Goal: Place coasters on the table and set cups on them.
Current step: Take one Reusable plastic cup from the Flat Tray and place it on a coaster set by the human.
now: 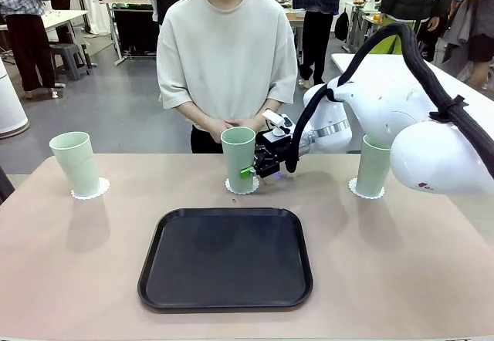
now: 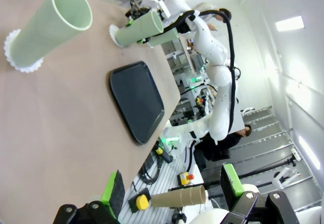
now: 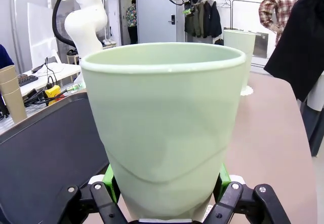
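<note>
Right fingers (image 1: 248, 171) clamp middle cup (image 1: 238, 158) — coaster (image 1: 242, 186) beneath.

- Right arm entering from the right edge of the front view, elbow bulky in the foreground, forearm reaching left toward frame centre.
- Right gripper (image 1: 251, 170) level, pointing left, green pads clamped on the lower wall of the middle cup (image 1: 238, 158).
- Left gripper (image 2: 172, 196) at the bottom of its wrist view, fingers spread wide, empty.
</note>
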